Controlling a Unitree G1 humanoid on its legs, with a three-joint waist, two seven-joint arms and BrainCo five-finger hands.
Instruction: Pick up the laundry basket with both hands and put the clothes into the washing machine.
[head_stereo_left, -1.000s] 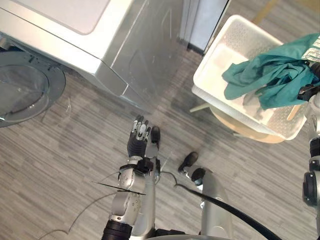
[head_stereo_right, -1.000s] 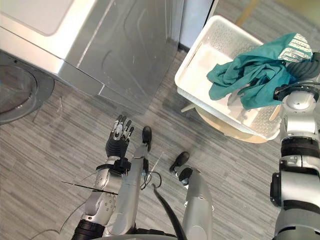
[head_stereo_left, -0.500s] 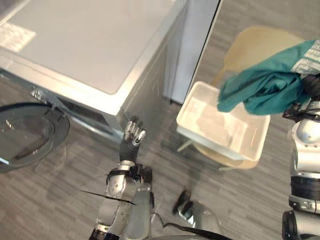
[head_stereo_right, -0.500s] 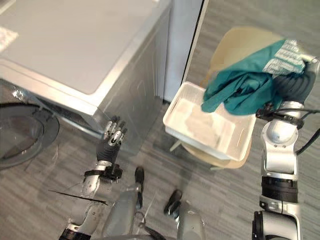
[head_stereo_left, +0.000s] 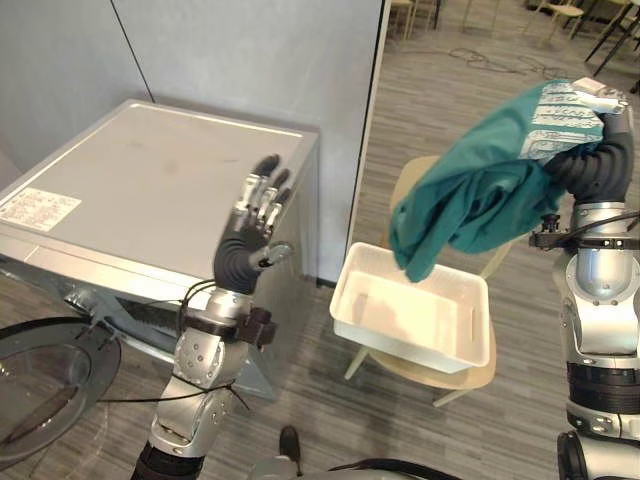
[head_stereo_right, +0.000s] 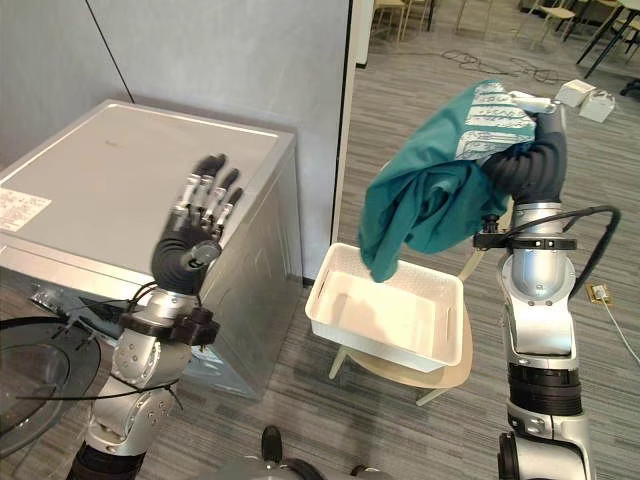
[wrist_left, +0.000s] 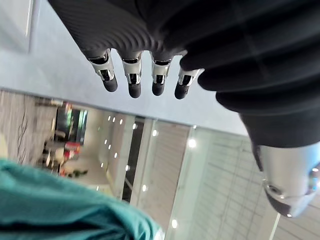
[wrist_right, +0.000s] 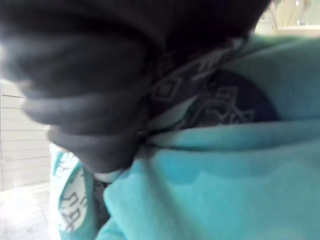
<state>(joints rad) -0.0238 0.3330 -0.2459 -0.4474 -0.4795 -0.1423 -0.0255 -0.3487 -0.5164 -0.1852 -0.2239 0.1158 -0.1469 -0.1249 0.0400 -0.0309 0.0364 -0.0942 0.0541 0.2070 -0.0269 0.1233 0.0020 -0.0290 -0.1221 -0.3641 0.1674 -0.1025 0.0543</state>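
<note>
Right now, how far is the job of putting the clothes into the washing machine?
Done: the teal garment is out of the white basket, which stands empty on the stool. In hand: the garment hangs from the raised right hand; the left hand is open, holding nothing. Still to do: carry it to the washing machine, whose door stands open, and put it in.

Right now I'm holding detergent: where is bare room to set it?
The washing machine top is bare, behind the raised left hand. The basket is bare inside, but the green garment hanging from the right hand crowds it.
</note>
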